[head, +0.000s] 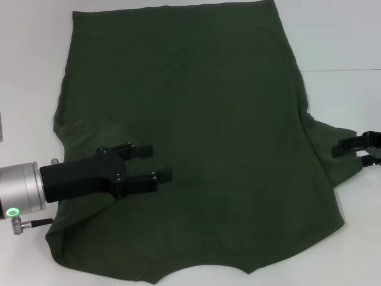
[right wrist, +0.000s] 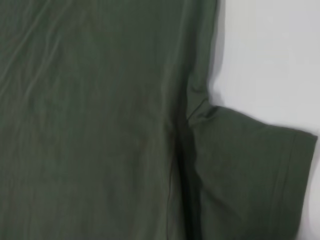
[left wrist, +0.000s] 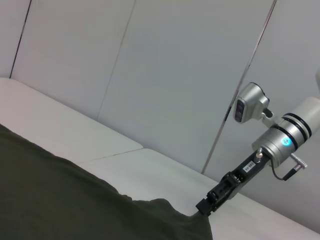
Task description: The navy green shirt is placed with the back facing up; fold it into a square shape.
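Large dark navy-green cotton shirt (head: 196, 137) lay flat, plain side up, across desk (head: 345, 36) centre. Left hand (head: 156, 164) hovered over near-left shirt area, fingers spread. Right hand (head: 342, 149) at right sleeve by desk's right edge; grip unclear. Judged: first sleeve fold; next needs firm sleeve pinch.

I count one navy green shirt (head: 202, 131), spread flat on one white desk (head: 339, 36) with its plain side up. I see two claws over it: the left claw (head: 156, 164), its two fingers apart above the cloth, and the right claw (head: 351, 149), only partly in my head view, at the shirt's edge. I can make out one sleeve (right wrist: 250, 165) clearly, lying under the right claw's camera. From the left wrist I count one arm, the right one, with one claw (left wrist: 210, 202).
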Available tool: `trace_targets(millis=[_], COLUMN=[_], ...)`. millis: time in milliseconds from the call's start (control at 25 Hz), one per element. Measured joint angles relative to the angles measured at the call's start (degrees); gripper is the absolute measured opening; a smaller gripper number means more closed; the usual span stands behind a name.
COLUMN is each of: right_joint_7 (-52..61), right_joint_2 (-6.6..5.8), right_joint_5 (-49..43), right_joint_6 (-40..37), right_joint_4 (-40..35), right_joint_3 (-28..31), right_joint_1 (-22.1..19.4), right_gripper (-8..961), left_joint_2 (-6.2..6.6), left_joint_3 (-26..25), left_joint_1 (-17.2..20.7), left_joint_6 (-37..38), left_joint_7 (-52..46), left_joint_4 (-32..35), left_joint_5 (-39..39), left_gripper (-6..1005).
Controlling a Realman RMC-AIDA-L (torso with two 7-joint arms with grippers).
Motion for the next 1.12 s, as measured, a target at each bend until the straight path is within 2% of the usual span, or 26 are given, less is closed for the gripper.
trace_targets(millis=[600, 1120], right_joint_7=[-0.99, 1.26], right_joint_2=[1.34, 0.82], right_joint_5=[0.30, -0.18], right_joint_6=[3.10, 1.54], right_joint_4=[0.57, 0.67], right_joint_3=[0.09, -0.42], right_joint_1=[0.28, 0.42], right_gripper=[946, 946], left_joint_2=[0.08, 0.32], left_joint_3=[-0.21, -0.32], left_joint_1=[-0.21, -0.53], left_joint_6=[-0.11, -0.18], left_joint_7=[0.00, 0.00], left_joint_4=[0.14, 0.11], left_joint_5=[0.01, 0.02], left_gripper=[862, 863])
